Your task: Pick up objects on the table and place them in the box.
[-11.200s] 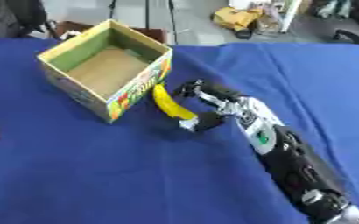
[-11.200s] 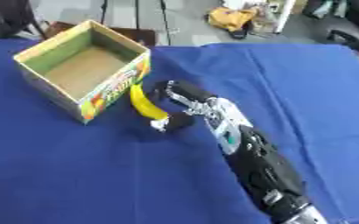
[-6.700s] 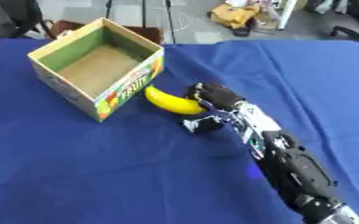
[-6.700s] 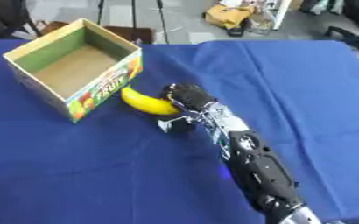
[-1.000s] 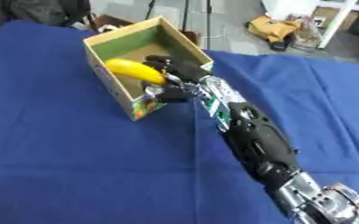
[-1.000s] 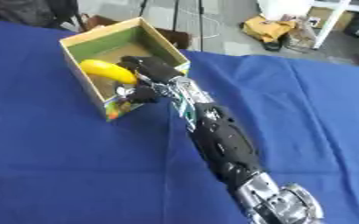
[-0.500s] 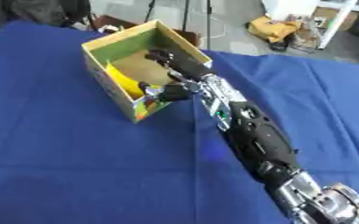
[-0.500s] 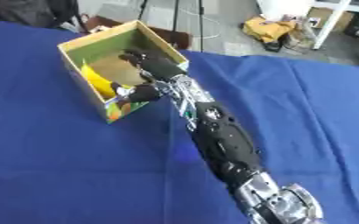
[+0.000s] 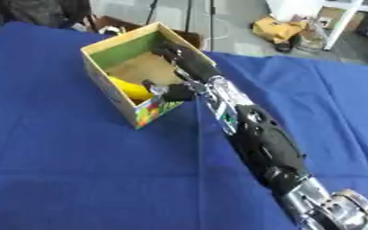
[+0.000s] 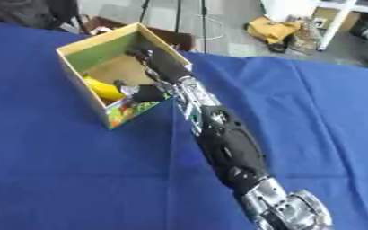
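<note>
The open cardboard box (image 9: 115, 37), with a colourful printed front, stands on the blue table at the upper left. A yellow banana (image 9: 129, 89) lies inside it against the near left wall. My right hand (image 9: 190, 64) reaches in over the box's right corner, open, with its fingers stretched out above the box floor and its thumb over the near wall. It holds nothing, and the banana lies just to the left of the thumb. My left hand shows in neither view.
The blue cloth (image 9: 61, 170) covers the whole table around the box. Beyond the far edge lies floor clutter: a yellow bag (image 9: 275, 28), a dark bundle (image 9: 38, 10) and white furniture legs. My right arm (image 10: 226, 143) crosses the table from the lower right.
Earlier my right hand held the banana over the box. The fingers have opened since, and the banana has dropped to the box floor by the left wall.
</note>
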Robot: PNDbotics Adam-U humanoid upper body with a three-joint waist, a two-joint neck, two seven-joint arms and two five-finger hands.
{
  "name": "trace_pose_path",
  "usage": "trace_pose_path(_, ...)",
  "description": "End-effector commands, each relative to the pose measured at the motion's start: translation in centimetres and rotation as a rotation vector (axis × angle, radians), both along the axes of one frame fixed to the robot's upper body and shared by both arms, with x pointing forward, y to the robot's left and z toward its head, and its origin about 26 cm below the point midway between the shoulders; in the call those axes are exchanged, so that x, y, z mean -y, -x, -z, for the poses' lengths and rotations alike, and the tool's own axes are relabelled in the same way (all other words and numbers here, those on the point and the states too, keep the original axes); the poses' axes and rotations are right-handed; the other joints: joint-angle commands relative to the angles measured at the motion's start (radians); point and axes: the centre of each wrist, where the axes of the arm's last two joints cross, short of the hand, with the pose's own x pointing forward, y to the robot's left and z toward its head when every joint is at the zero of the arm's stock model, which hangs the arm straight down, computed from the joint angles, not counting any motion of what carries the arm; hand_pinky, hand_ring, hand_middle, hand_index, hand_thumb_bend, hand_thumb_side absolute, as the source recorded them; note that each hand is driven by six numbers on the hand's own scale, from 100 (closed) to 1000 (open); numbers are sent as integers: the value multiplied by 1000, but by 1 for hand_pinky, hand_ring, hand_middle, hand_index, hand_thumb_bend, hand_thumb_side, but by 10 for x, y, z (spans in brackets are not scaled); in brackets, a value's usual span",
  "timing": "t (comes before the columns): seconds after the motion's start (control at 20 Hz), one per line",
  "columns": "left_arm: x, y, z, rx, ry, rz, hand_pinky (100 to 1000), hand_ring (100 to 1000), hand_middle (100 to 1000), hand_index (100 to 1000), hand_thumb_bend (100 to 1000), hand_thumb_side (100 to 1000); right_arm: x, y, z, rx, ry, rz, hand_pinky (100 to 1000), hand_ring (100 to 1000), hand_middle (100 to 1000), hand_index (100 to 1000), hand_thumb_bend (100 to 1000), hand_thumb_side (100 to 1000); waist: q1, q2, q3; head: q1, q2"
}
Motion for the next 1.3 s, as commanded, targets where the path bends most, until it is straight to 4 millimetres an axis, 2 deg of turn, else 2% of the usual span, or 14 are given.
trace_pose_path(0.05,-4,1,-7,25,-7,-9,626,587,654,727,459,914,5,5,-24,108,-102,4,892,878,907,935,166,833,14,-14,-10,8,-16)
trace_pose_path(0.1,-5,1,-7,24,-5,-12,626,587,654,727,459,914,7,7,-22,120,-135,5,884,864,895,929,152,828,17,-14,-18,12,-16)
trace_pose_path(0.15,-5,1,-6,23,-3,-16,627,587,654,727,459,906,8,9,-19,127,-168,4,871,830,864,921,100,857,19,-14,-26,16,-17)
trace_pose_path(0.2,-6,1,-6,23,-1,-21,627,587,654,727,458,914,11,11,-15,131,-197,1,860,812,852,917,100,803,21,-14,-34,20,-18)
trace_pose_path(0.35,-8,2,-4,19,2,-33,627,586,654,727,458,915,24,20,-5,147,-264,14,839,772,804,894,100,741,27,-12,-64,36,-21)
trace_pose_path(0.6,-11,4,-3,17,3,-51,627,586,653,726,457,916,44,42,8,144,-315,32,826,754,784,885,100,711,35,-14,-107,60,-25)
trace_pose_path(0.9,-14,4,-2,14,-5,-60,627,585,654,726,456,915,76,70,-4,-48,-650,-97,825,751,782,886,100,710,39,-13,-156,82,-21)
trace_pose_path(1.3,-15,5,0,12,1,-71,628,585,655,726,453,917,101,91,-7,-79,-707,-80,820,748,778,886,100,703,45,-17,-186,100,-23)
